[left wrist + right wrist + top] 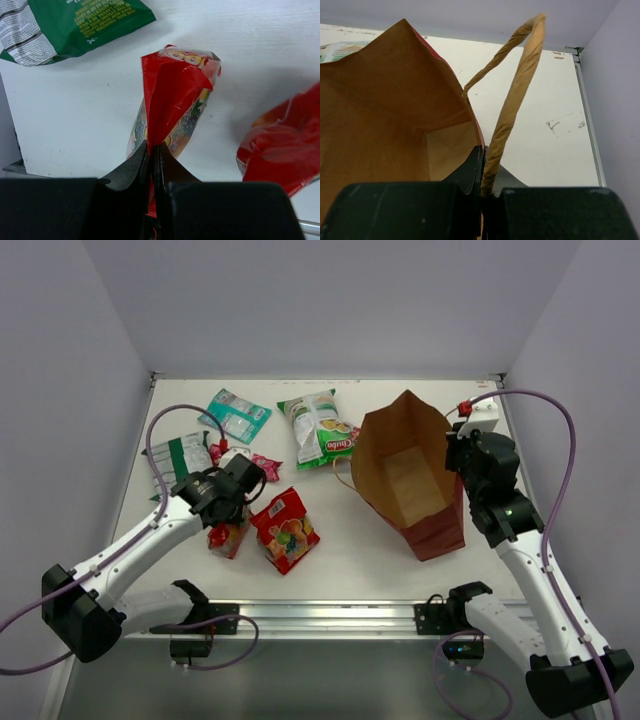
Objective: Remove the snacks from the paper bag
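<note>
The brown paper bag stands open at the right of the table, and its inside looks empty. My right gripper is shut on the bag's right rim and twine handle. My left gripper is shut on the top edge of a small red snack packet, which hangs just over the table. A second red packet lies beside it and shows in the left wrist view. Other snacks lie on the table: a green-and-white packet, a teal one, a green one and tiny pink-red ones.
White walls close the table on the left, back and right. A metal rail runs along the near edge between the arm bases. A small white block with a red part is the camera mount on my right wrist.
</note>
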Action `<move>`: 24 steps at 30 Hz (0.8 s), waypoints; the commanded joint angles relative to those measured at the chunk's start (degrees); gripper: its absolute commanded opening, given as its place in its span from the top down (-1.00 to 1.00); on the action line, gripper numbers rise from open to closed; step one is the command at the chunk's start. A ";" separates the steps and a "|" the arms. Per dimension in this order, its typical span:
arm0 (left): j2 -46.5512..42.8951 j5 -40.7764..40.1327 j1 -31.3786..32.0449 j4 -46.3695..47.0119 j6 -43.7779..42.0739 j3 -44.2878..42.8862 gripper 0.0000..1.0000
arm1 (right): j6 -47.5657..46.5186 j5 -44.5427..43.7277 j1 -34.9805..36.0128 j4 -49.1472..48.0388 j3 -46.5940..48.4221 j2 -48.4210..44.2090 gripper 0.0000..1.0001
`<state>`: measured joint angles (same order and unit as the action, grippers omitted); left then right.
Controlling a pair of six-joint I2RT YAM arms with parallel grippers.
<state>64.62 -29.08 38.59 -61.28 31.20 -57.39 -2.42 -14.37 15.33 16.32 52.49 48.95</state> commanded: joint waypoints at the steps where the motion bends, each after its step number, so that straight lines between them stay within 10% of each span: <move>1: -0.11 -0.71 -4.21 6.08 -0.08 -0.45 0.75 | 1.98 -2.06 -0.13 -0.76 3.41 -0.43 1.00; 5: 1.47 -0.98 -9.49 6.44 -3.60 -1.67 0.19 | 4.96 -3.29 -1.09 0.99 5.77 0.62 1.00; 10: -0.81 0.86 -11.08 6.08 -4.83 -7.71 -0.99 | 13.81 -0.23 -7.06 2.14 10.70 4.04 1.00; 24: -9.16 -6.95 -11.08 11.88 -11.25 -27.52 -1.00 | 26.49 8.38 -17.79 -6.82 15.90 20.21 1.00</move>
<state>55.24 -32.45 27.77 -51.53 22.81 -83.59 20.14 -9.08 0.34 14.96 68.62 67.33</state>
